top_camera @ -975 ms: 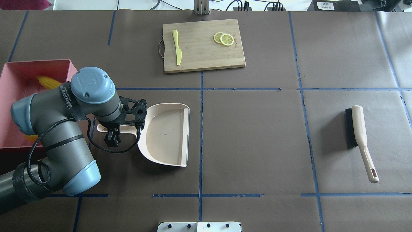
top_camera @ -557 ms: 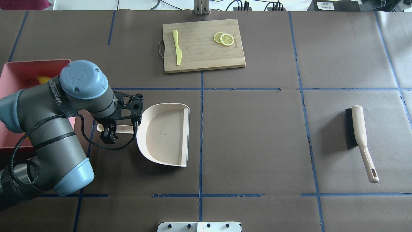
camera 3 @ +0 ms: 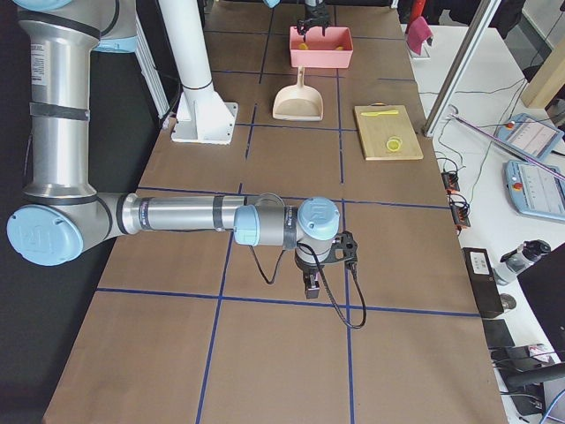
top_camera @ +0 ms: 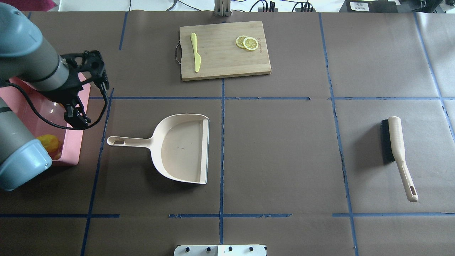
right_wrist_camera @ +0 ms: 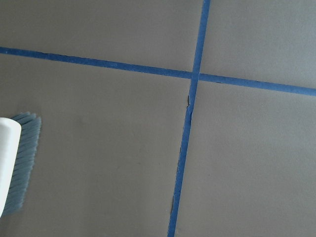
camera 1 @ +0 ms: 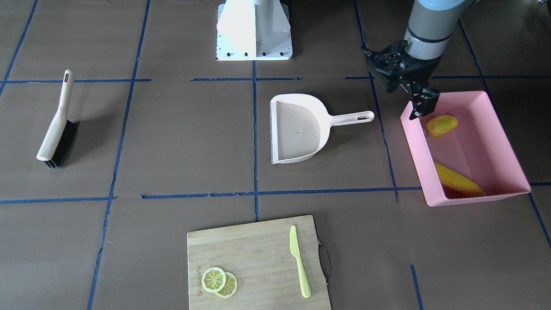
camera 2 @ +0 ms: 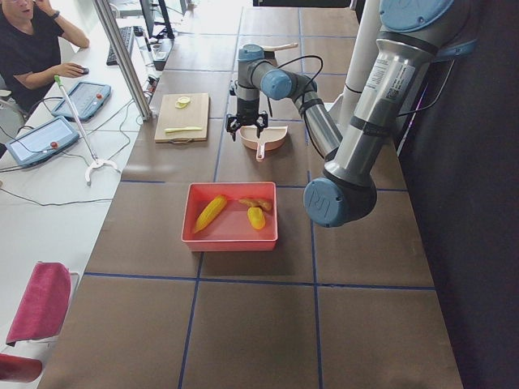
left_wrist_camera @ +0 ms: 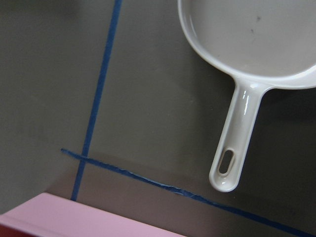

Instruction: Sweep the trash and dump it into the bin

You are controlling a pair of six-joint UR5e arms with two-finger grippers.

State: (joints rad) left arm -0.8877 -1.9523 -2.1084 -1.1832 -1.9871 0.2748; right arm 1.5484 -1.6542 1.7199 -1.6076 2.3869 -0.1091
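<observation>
The pink bin [camera 1: 478, 196] sits at the table's left end, also seen in the overhead view [top_camera: 73, 149]. Inside it lie the trash: a corn cob [camera 1: 458, 181], a yellow potato lump [camera 1: 441, 125] and a tan ginger root [camera 2: 258, 203]. My left gripper [camera 1: 424, 105] hangs over the bin's rim on the dustpan side [top_camera: 76, 119], open and holding nothing. The cream dustpan [top_camera: 183, 147] lies flat beside the bin, its handle pointing at it. My right gripper [camera 3: 311, 284] shows only in the exterior right view, low over the bare table; it is open and holding nothing.
A brush [top_camera: 396, 140] lies on the table's right part, and its bristles [right_wrist_camera: 24, 158] show in the right wrist view. At the far edge, a wooden cutting board [top_camera: 224, 53] carries a green knife [top_camera: 195, 51] and lemon slices [top_camera: 247, 42]. A person sits beyond the table in the exterior left view.
My left arm has swung away from the dustpan handle, left and back towards the bin. The dustpan and the brush have stayed put.
</observation>
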